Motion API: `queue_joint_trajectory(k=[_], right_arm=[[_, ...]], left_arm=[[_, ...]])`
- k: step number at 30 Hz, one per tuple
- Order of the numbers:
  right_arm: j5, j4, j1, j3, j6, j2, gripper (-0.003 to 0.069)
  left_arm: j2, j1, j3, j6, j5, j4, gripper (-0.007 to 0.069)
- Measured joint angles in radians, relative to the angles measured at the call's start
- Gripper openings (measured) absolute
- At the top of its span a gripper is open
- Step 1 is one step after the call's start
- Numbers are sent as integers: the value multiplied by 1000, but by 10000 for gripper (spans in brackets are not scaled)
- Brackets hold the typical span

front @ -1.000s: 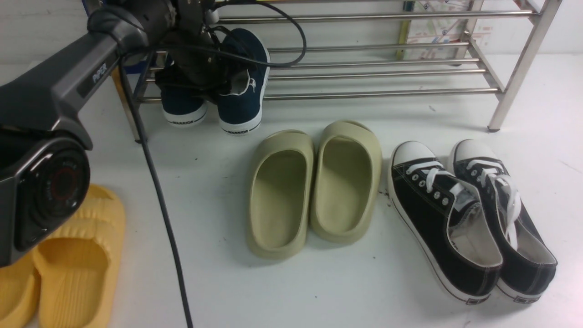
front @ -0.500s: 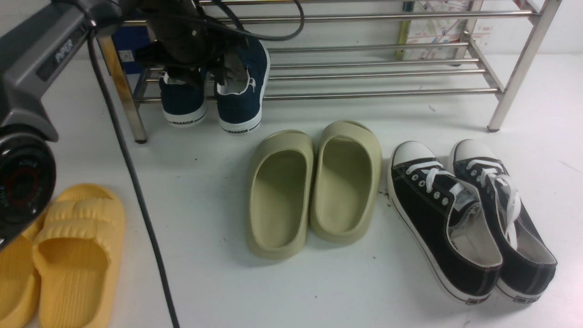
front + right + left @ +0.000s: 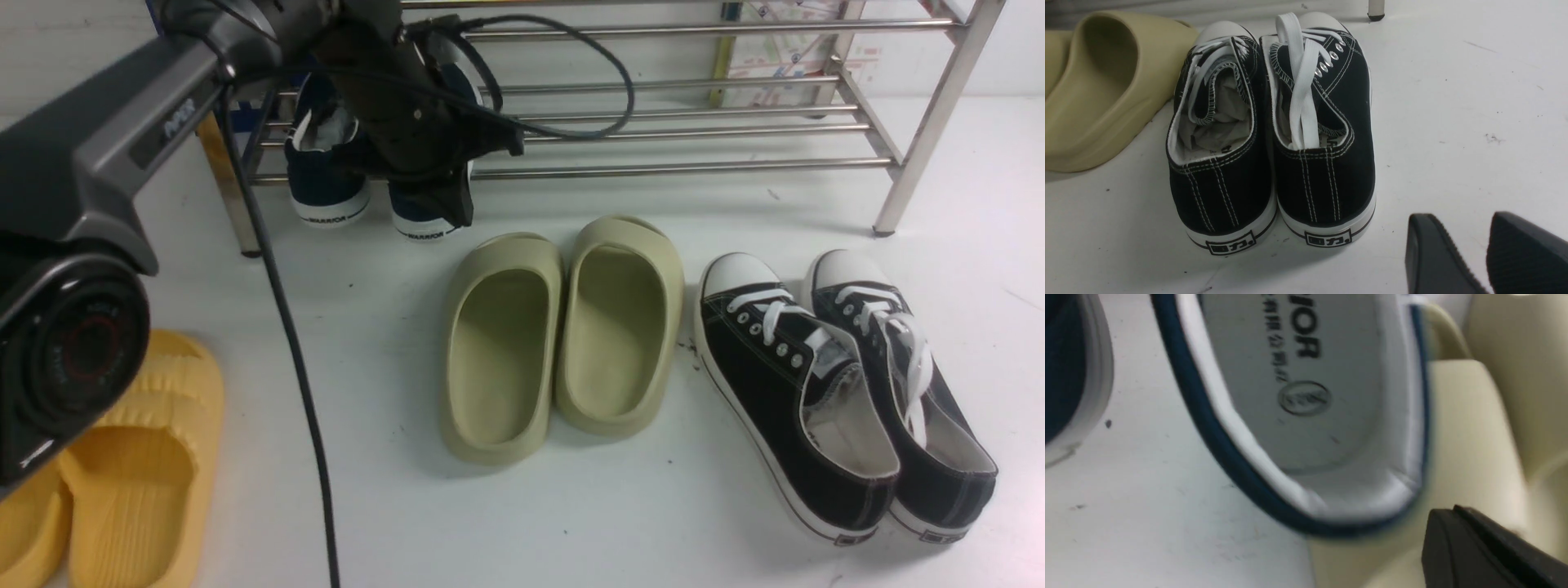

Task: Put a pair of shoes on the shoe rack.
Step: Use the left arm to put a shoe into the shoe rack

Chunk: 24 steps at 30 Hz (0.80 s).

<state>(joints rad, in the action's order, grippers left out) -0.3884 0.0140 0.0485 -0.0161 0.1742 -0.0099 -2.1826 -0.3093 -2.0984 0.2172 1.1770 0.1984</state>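
Two navy-blue shoes lie side by side at the left end of the steel shoe rack, toes on the lower bars and white heels sticking out over the front bar. The left shoe shows plainly. The right shoe is mostly hidden behind my left gripper, which points down just above its heel, shut and holding nothing. In the left wrist view the right shoe's white insole fills the middle, the left gripper sits beside its heel, and the other shoe shows at the edge. My right gripper hovers open over the bare table.
Olive-beige slides lie just in front of the navy shoes. Black lace-up sneakers sit to the right, right in front of the right gripper. Yellow slides are at the near left. The left arm's cable hangs down to the table.
My left gripper has come out of the shoes' openings, swung toward the front and right, and shut empty. Both navy shoes stay in place on the rack.
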Motion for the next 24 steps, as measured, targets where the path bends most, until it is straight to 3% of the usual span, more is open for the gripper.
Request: queue_joint_trajectory(k=[7, 24], right_arm=[[0, 0, 0, 0, 0, 0, 246], [0, 0, 0, 0, 0, 0, 246]], left_arm=[[-21, 2, 3, 68, -53, -98, -13], [-23, 3, 3, 97, -148, -167, -13]])
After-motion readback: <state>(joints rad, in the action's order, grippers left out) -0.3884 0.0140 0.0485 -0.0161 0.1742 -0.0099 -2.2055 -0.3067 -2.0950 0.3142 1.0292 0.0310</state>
